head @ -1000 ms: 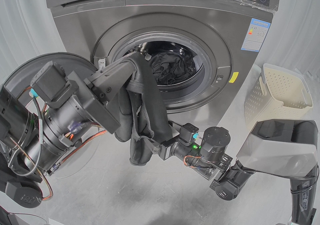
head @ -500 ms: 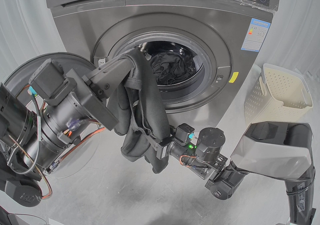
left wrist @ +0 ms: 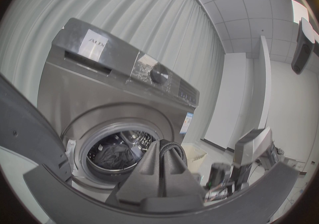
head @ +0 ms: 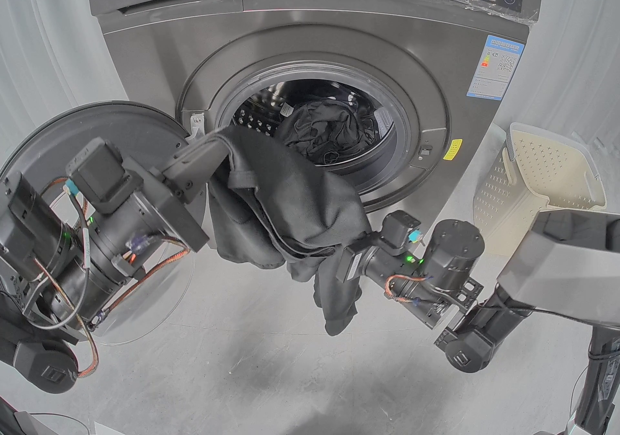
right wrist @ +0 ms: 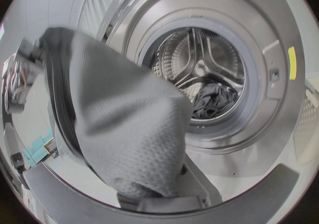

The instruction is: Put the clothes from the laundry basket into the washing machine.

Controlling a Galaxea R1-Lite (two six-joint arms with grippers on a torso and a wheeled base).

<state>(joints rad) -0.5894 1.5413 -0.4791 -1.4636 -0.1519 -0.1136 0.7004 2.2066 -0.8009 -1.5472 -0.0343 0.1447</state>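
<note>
The grey front-loading washing machine (head: 323, 30) stands with its round door (head: 97, 126) swung open at the left. Just before the door, the left gripper (head: 216, 147) is clamped tight on one end of a dark grey knitted garment (head: 290, 197). The garment spans in front of the drum opening, where dark crumpled clothes (head: 323, 126) lie. Its far end covers the right gripper (head: 345, 260), which grips it. A cream perforated plastic laundry basket (head: 542, 184) stands rightmost.

dark garment (head: 290, 197) before open washing machine (head: 161, 55)
</note>
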